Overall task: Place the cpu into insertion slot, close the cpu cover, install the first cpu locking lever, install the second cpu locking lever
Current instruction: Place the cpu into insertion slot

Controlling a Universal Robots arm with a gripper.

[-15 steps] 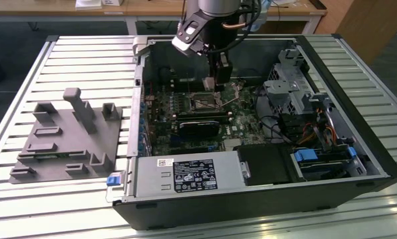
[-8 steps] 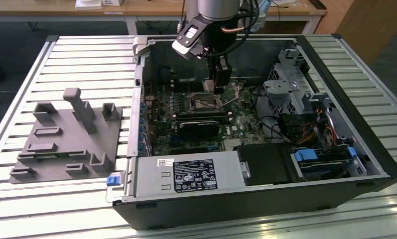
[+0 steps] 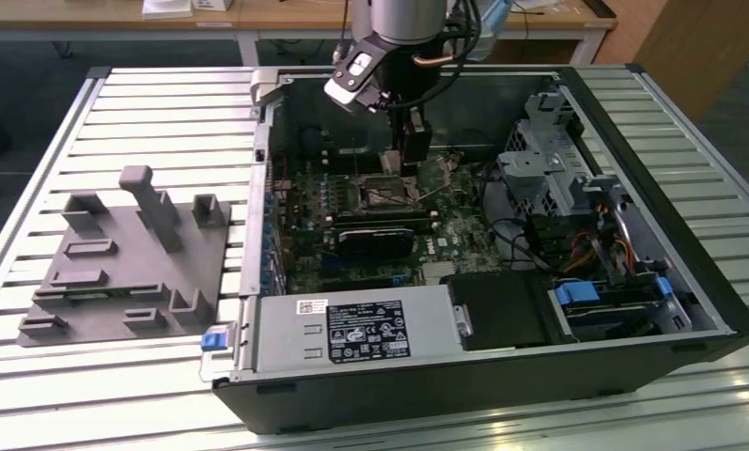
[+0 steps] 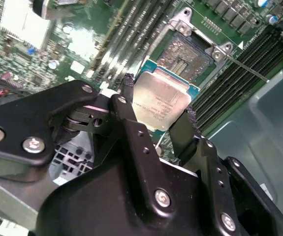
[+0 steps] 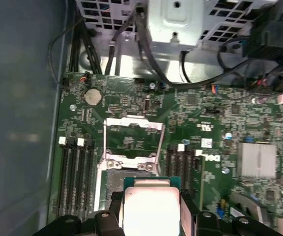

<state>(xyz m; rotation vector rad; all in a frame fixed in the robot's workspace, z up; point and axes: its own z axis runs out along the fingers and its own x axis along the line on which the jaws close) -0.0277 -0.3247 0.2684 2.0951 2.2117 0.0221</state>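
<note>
Gripper (image 4: 157,101) hangs over the board (image 5: 215,113) inside the open case (image 3: 712,310), w/ the cpu (image 4: 165,96) pinched btwn its two black fingers (image 4: 125,96). The fingers bear on opposite edges only, leaving the silvery face bare. Probably chosen so nothing presses the face or underside, and so the chip rides flat. In both wrist views it looks approx parallel to the board.

Cpu isn't seated. In the second wrist view it sits just beside the slot (image 4: 186,55), whose dark centre is fully exposed. In the first wrist view the chip covers most of the slot. How high it rides can't be told. The exterior view puts the gripper (image 3: 410,162) close above the socket area.

Cover (image 5: 131,123) is swung open and laid back away from the slot, board showing thru its window, which is why the socket is reachable from above. A thin rod beside the slot, likely a lever (image 4: 244,69), angles outward, unlatched and clear of the opening. RAM slots (image 5: 75,172) flank the socket on two sides, so room for the fingers is tight.

Judged from this, step one is in hand; cover and levers aren't done yet.

Grey fixture (image 3: 123,254) sits outside the case, at the exterior view's left, well apart.
</note>
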